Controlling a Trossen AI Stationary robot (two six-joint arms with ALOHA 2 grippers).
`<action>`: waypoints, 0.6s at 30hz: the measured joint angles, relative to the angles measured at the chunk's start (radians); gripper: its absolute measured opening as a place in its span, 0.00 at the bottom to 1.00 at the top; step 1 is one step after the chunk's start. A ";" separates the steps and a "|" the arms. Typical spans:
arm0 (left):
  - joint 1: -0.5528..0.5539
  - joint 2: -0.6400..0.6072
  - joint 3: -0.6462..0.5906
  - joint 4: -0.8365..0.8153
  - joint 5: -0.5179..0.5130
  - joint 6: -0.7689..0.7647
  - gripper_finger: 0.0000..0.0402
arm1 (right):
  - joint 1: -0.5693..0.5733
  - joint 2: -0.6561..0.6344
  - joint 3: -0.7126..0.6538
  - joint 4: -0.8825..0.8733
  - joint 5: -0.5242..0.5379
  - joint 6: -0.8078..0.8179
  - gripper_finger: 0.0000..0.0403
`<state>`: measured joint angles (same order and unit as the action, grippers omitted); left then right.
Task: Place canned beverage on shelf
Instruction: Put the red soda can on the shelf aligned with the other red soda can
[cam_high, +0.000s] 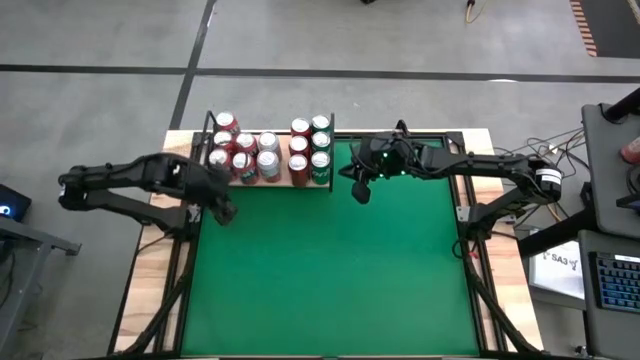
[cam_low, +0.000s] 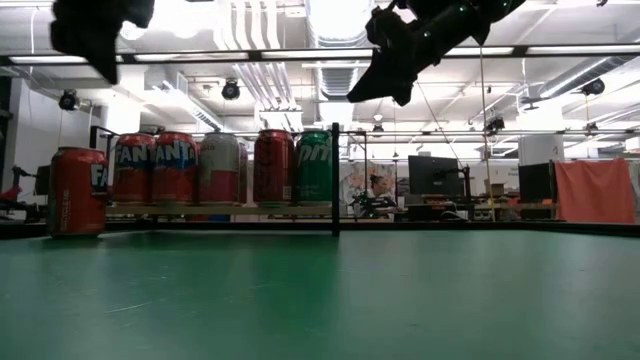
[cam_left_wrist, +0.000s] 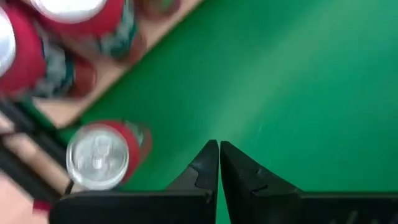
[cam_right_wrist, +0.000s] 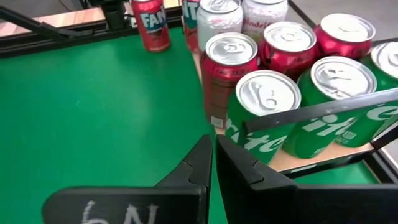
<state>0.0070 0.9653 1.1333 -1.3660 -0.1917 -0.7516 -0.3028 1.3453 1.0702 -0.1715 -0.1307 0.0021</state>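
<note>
A red Fanta can stands upright on the green felt just left of the shelf; it also shows in the left wrist view and the right wrist view. The pale wood shelf with black rods holds several red, silver and green cans standing upright. My left gripper is shut and empty, raised above the felt beside the red can. My right gripper is shut and empty, raised off the shelf's right end.
The shelf's black upright rods and a black rail stand around the cans. Green felt spreads toward the near edge. Pale wooden strips run along the table's sides. A person sits far behind the table.
</note>
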 joint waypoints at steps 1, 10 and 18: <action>-0.018 0.001 -0.008 -0.018 0.000 -0.029 0.00 | 0.004 0.000 0.000 -0.003 0.000 0.000 0.03; -0.080 0.002 -0.091 -0.101 -0.005 -0.204 0.00 | 0.038 0.000 0.000 -0.011 0.000 0.000 0.03; -0.079 0.039 -0.135 -0.101 -0.080 -0.238 0.00 | 0.043 0.000 0.000 -0.011 0.000 -0.002 0.03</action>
<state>-0.0722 1.0041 0.9986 -1.4670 -0.2713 -0.9894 -0.2596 1.3453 1.0702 -0.1824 -0.1309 0.0004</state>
